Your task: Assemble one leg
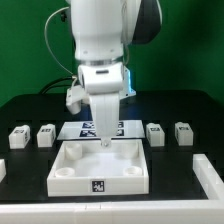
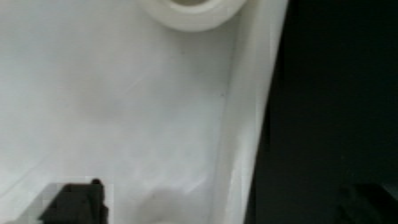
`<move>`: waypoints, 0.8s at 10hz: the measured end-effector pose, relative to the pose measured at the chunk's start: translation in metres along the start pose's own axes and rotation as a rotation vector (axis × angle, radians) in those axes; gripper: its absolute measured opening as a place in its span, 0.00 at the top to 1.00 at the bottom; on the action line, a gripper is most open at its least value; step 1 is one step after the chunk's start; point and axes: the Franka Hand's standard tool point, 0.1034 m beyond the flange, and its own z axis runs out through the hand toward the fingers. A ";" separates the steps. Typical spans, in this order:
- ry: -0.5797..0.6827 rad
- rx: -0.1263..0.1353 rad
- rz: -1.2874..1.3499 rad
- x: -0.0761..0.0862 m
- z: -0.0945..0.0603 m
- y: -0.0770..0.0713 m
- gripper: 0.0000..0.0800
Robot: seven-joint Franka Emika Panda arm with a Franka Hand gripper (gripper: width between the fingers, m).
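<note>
Four small white legs with marker tags lie on the black table in a row: two at the exterior view's left (image 1: 18, 137) (image 1: 45, 134) and two at its right (image 1: 155, 133) (image 1: 183, 132). My gripper (image 1: 104, 142) touches none of them. It hangs low over the far wall of the large white tray (image 1: 70, 168). In the wrist view my gripper (image 2: 217, 205) is open and empty. One dark finger (image 2: 71, 203) is over the tray floor (image 2: 125, 110), and the tray's wall (image 2: 258, 110) runs between the fingers. A round corner socket (image 2: 192, 12) shows on the tray.
The marker board (image 1: 125, 127) lies just behind the tray, partly hidden by my arm. White pieces sit at the exterior view's right edge (image 1: 207, 172) and left edge (image 1: 2, 168). A green wall stands behind the table.
</note>
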 end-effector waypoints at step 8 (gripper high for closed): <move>0.004 0.002 0.027 -0.007 0.006 0.000 0.73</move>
